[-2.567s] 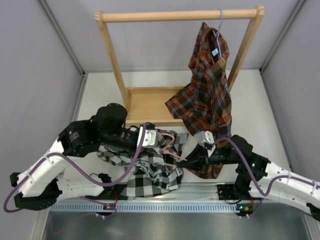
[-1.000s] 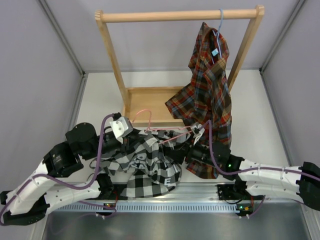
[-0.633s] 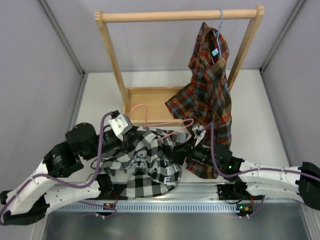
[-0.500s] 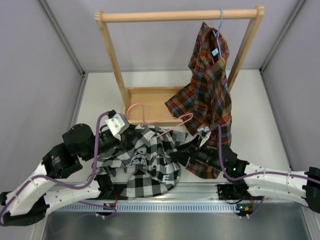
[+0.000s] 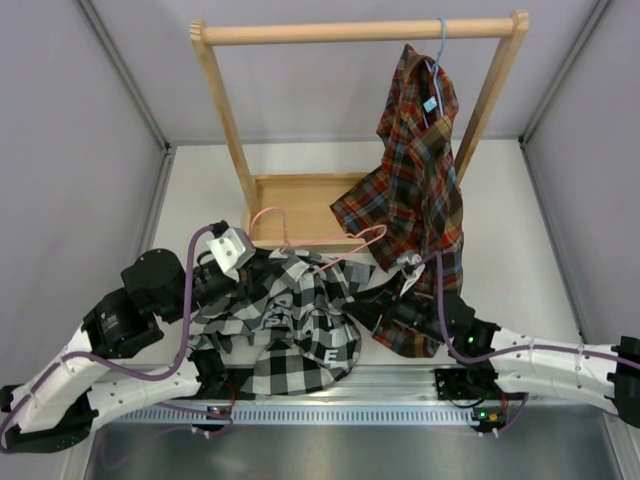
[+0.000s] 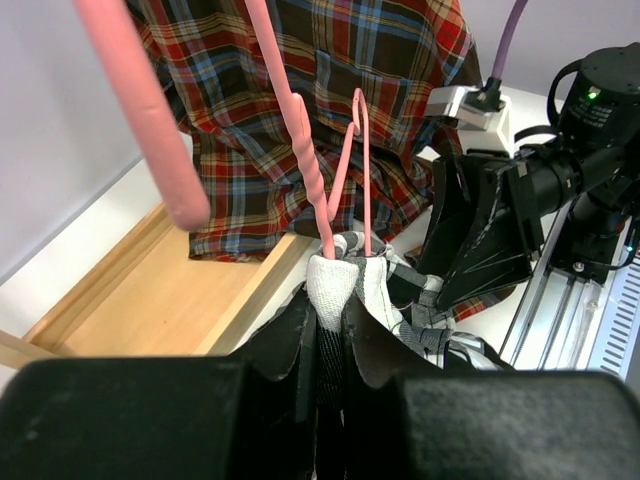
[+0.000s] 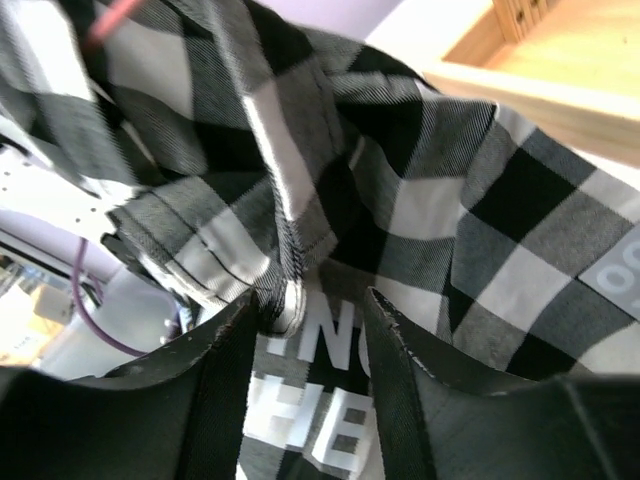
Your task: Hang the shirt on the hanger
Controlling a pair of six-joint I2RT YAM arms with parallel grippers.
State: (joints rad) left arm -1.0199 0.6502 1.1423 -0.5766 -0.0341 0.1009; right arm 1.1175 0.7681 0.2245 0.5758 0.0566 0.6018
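Observation:
The black-and-white check shirt (image 5: 295, 320) with white lettering lies bunched at the table's front, draped over the pink wire hanger (image 5: 330, 252). The hanger's hook (image 5: 268, 214) sticks up toward the rack. My left gripper (image 5: 248, 272) is shut on the shirt's collar fabric (image 6: 348, 278) and the hanger's twisted neck (image 6: 312, 180), which rises out of the jaws (image 6: 345, 300). My right gripper (image 5: 362, 306) is at the shirt's right edge; its jaws (image 7: 315, 315) stand apart around loose check cloth (image 7: 520, 230), a hem by the left finger.
A wooden rack (image 5: 360, 32) with a tray base (image 5: 295, 205) stands behind. A red, orange and blue plaid shirt (image 5: 415, 170) hangs from it on a light blue hanger (image 5: 440, 45), its hem close behind my right arm. A metal rail (image 5: 330, 410) runs along the front edge.
My left arm has drawn back and lifted the hanger, so the hook rose toward the rack and the shirt spread over the wire. My right arm moved down and toward the rack, to the shirt's edge.

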